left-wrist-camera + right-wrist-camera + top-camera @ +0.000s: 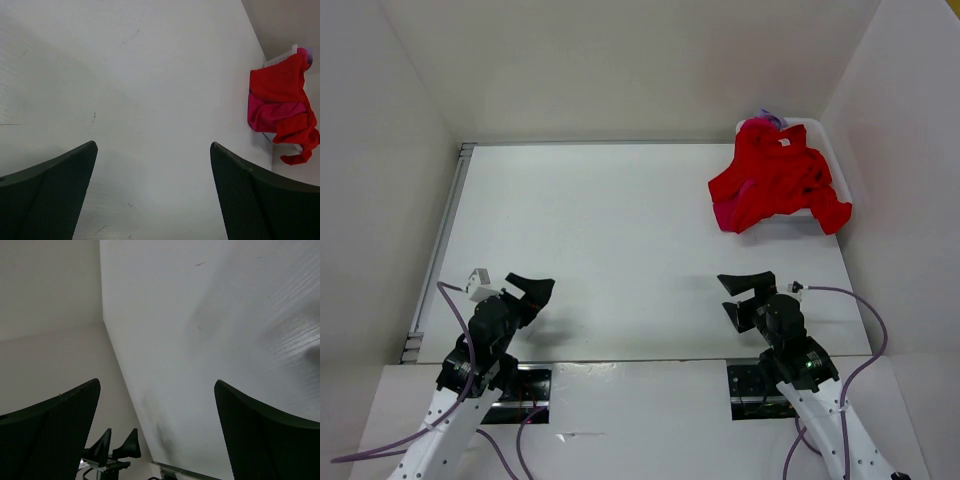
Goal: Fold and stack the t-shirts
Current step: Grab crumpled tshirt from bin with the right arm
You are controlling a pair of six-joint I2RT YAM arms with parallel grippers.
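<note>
The bright red t-shirt [778, 172] lies crumpled over the white plastic bin [823, 132] at the table's far right. The pinkish crimson t-shirt [729, 212] pokes out under its near-left edge. A bit of the lavender t-shirt [771, 117] shows behind it. In the left wrist view the red shirt [281, 82], the crimson one [275, 112] and a lavender scrap [309, 52] sit far right. My left gripper [532, 284] [153, 145] and right gripper [748, 284] [156, 383] are open and empty, low over the table's near edge, far from the shirts.
White walls close in the table on the back, left and right. A metal rail [440, 235] runs along the table's left edge. The left gripper's fingers [131, 440] show in the right wrist view, low left.
</note>
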